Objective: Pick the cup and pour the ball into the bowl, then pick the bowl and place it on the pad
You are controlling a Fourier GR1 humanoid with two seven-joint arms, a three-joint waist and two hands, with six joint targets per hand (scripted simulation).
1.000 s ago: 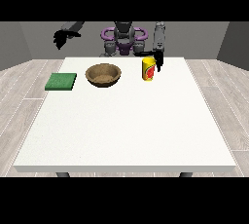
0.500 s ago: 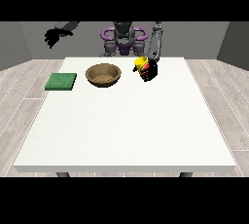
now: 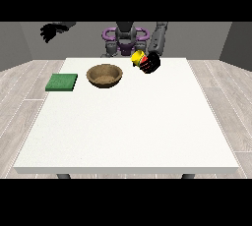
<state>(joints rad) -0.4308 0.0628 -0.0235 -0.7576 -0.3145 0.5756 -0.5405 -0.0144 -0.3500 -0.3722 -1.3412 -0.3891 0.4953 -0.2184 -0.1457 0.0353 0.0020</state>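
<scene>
Above the table (image 3: 128, 122), the hand at the view's right (image 3: 150, 63) curls round the tilted yellow cup (image 3: 138, 58) beside the bowl (image 3: 104, 75); the other hand's (image 3: 49, 32) fingers hang relaxed.

Light falls evenly and brightly over the white table (image 3: 128, 122), seemingly from above, with no glare on its top. Shadows are faint: a soft dark rim under the wooden bowl (image 3: 104, 75) and a thin one along the green pad (image 3: 62, 82). The grey walls at the far side sit dimmer than the floor. Straight edges stay straight towards the corners.
</scene>
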